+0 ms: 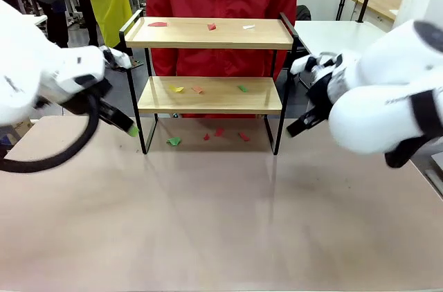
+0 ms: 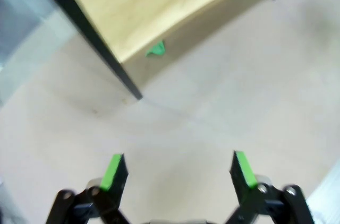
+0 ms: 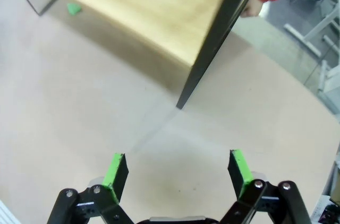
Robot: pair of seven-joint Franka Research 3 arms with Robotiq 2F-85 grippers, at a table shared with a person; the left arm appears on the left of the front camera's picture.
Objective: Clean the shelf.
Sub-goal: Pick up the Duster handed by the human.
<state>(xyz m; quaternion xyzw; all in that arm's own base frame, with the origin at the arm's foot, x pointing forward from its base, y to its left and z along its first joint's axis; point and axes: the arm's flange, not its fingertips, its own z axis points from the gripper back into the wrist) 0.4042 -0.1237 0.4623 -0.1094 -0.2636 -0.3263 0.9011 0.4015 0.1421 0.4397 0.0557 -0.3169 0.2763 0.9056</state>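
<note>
Either side of the centre-frame shelf (image 1: pixel 187 33), left gripper (image 2: pixel 178 163) and right gripper (image 3: pixel 177 161) fingers gape empty; flat scraps (image 1: pixel 211 27) probably slip the pinch.

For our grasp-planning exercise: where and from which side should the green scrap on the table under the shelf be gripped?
Probably its raised, crumpled top, approached low from the open front: the green scrap lies beneath the shelf, whose lower board blocks a descent from above.

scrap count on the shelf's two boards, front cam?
6. Top board: red scrap left, second red scrap middle, white scrap right. Lower board, left to right: yellow scrap, orange scrap, green scrap. Side rails might hide more.
</note>
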